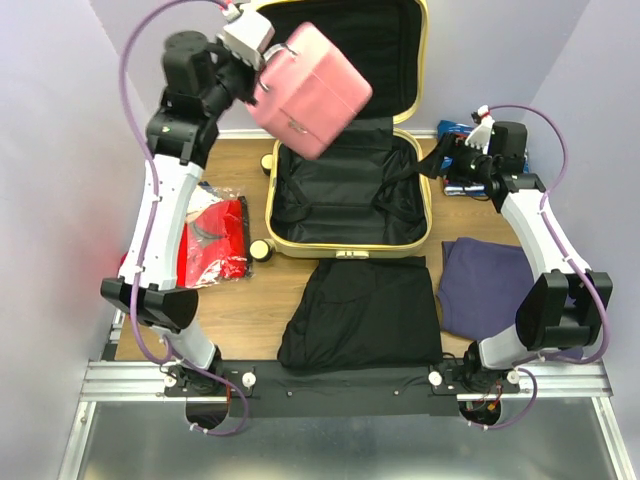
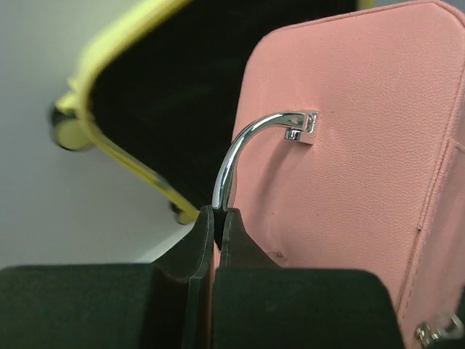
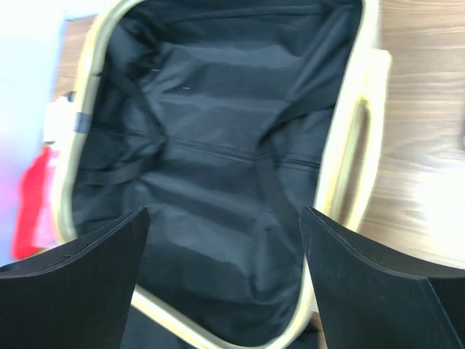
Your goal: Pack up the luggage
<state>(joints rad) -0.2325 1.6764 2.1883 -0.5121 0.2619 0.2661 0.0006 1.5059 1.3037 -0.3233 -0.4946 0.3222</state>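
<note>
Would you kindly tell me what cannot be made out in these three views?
- Top view: blue item beside the luggage, mostly hidden by the right arm.
- Top view: luggage's left hinge area, covered by the pink case.
- Left wrist view: chrome handle, lower end pinched inside the shut left gripper.
- Right wrist view: red thing at the left edge, blurred and cut off.

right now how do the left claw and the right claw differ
The left claw is shut on the chrome handle of the pink case; the right claw stands open and holds nothing. The left claw holds its load up in front of the raised lid of the luggage; the right claw sits at the luggage's right rim, facing its black-lined bottom half. Both have black fingers.
</note>
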